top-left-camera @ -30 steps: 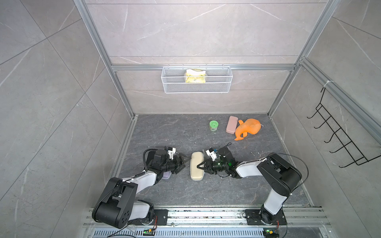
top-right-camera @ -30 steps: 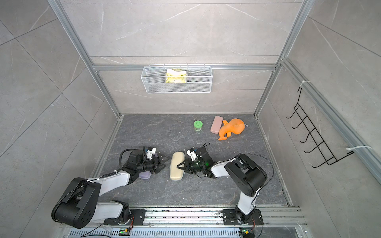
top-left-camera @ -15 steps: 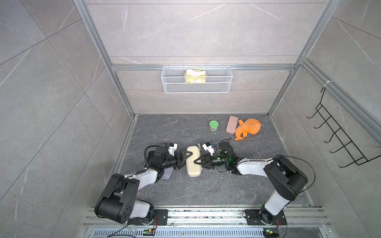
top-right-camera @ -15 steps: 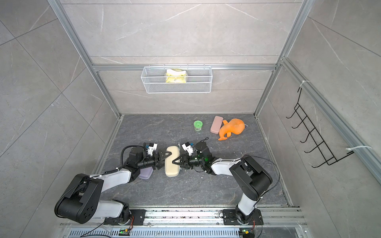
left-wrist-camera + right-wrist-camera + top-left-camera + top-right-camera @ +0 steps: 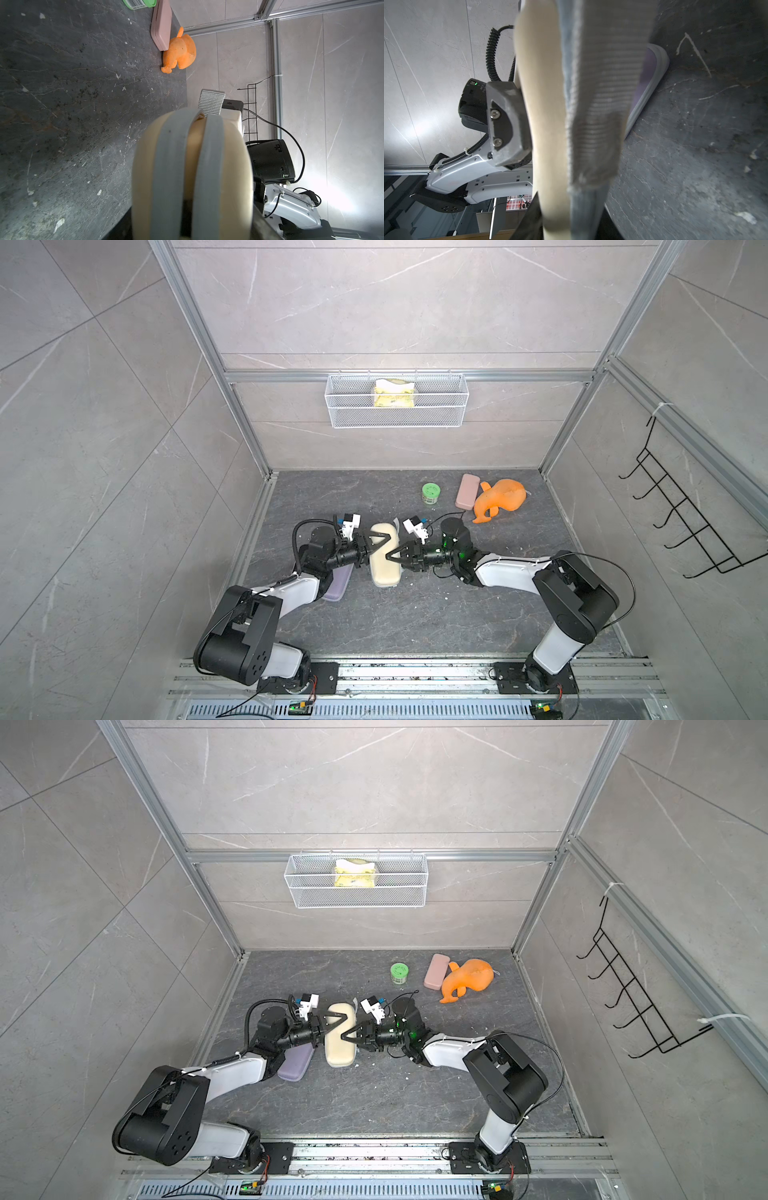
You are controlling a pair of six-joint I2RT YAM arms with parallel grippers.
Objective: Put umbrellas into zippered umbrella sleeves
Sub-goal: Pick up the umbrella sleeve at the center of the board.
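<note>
The cream sleeve (image 5: 385, 568) is held over the middle of the desk (image 5: 415, 626), its length running near to far, just right of the lilac sleeve (image 5: 337, 589). Its grey zip tapes stand parted along the left edge. The left pincer (image 5: 380, 543) clamps it from the left and the right pincer (image 5: 394, 556) from the right. The far green pot (image 5: 145, 3) carries a barcode label, digits unreadable.

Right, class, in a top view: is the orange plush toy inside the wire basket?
No, the orange plush toy lies on the floor beside the pink case, while the wire basket holds a yellow packet.
</note>
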